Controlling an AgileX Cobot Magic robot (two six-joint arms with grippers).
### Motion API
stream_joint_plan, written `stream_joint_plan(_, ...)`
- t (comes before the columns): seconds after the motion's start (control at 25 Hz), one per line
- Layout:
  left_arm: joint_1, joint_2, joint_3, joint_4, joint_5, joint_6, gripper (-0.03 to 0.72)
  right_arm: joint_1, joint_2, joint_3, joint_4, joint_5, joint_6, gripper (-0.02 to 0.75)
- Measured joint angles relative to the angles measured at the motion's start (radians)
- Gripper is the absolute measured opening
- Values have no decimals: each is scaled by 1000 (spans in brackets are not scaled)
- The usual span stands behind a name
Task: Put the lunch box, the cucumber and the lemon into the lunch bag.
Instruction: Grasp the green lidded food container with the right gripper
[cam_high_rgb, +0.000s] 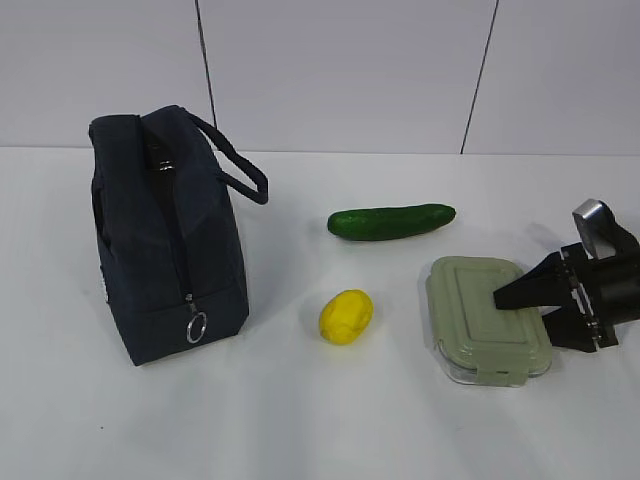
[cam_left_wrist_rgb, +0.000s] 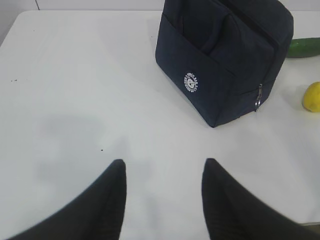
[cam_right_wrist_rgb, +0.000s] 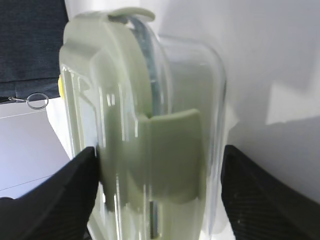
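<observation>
The lunch box (cam_high_rgb: 478, 318), with its sage-green lid, lies on the white table at the right. My right gripper (cam_high_rgb: 525, 318) is closing on its right end, one finger on the lid and the other at the clear base. The right wrist view shows the lunch box (cam_right_wrist_rgb: 150, 100) edge-on, filling my right gripper (cam_right_wrist_rgb: 157, 167). The cucumber (cam_high_rgb: 390, 221) lies behind it and the lemon (cam_high_rgb: 346, 316) to its left. The navy lunch bag (cam_high_rgb: 165, 240) stands at the left with its zipper open. My left gripper (cam_left_wrist_rgb: 163, 162) hangs open over bare table, short of the lunch bag (cam_left_wrist_rgb: 220, 60).
A metal ring pull (cam_high_rgb: 196, 327) hangs at the bottom of the bag's zipper. The bag's loop handle (cam_high_rgb: 240, 165) sticks out toward the cucumber. A grey panelled wall (cam_high_rgb: 350, 70) stands behind the table. In the left wrist view the lemon (cam_left_wrist_rgb: 312, 96) and cucumber (cam_left_wrist_rgb: 305, 47) sit at the right edge.
</observation>
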Motion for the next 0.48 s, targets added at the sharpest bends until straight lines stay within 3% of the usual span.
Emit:
stream_joint_plan(0.32, 0, 0, 0, 0, 0, 0, 349, 0, 0, 0, 0, 0, 0, 581)
stream_joint_plan(0.48, 0, 0, 0, 0, 0, 0, 349, 0, 0, -1, 9, 4, 0, 533)
